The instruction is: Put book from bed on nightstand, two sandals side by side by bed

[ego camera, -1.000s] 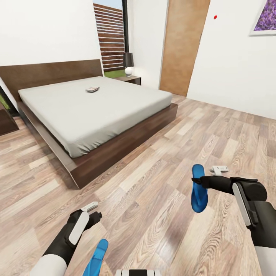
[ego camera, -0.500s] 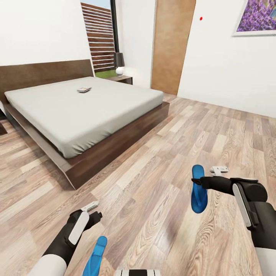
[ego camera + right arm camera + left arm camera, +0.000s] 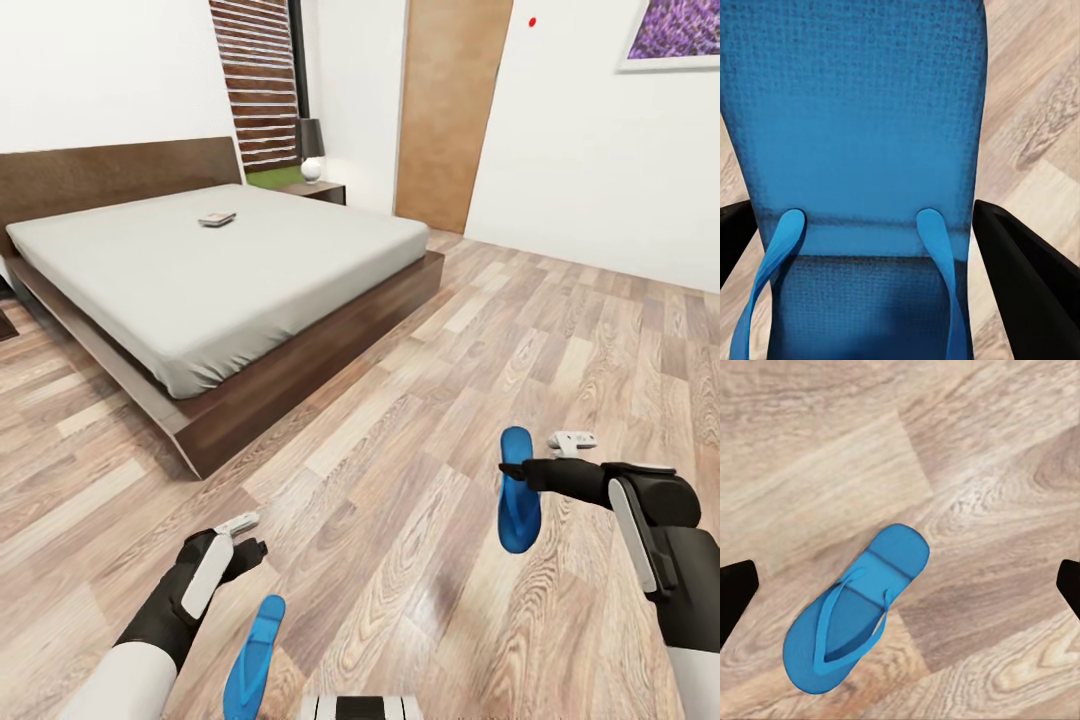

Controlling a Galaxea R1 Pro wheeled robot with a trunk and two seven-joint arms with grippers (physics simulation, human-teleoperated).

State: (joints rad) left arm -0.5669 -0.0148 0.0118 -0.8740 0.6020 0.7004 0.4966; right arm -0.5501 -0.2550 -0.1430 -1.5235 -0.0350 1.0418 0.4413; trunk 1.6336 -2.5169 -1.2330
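Observation:
My right gripper (image 3: 527, 473) is shut on a bright blue sandal (image 3: 518, 492), which hangs toe-down above the wood floor; in the right wrist view the sandal (image 3: 870, 112) sits between the dark fingers (image 3: 1020, 270). The second sandal (image 3: 255, 655) lies on the floor just below my left gripper (image 3: 243, 537), which is open; in the left wrist view the sandal (image 3: 855, 619) is some way off between widely spread fingertips (image 3: 735, 592). The book (image 3: 216, 218) lies on the bed (image 3: 300, 260) at the left. A nightstand (image 3: 318, 189) stands at the bed's far corner.
A small lamp (image 3: 312, 150) stands on the nightstand, by the tall window (image 3: 262, 85). A wooden door (image 3: 447, 110) is in the far wall and a picture (image 3: 672, 30) hangs at the upper right. Wood-plank floor (image 3: 420, 360) stretches between me and the bed.
The whole view has shifted, so the bed now sits further left and higher in the picture. The right arm keeps its pose, the left has moved a little, and the right gripper still holds its sandal.

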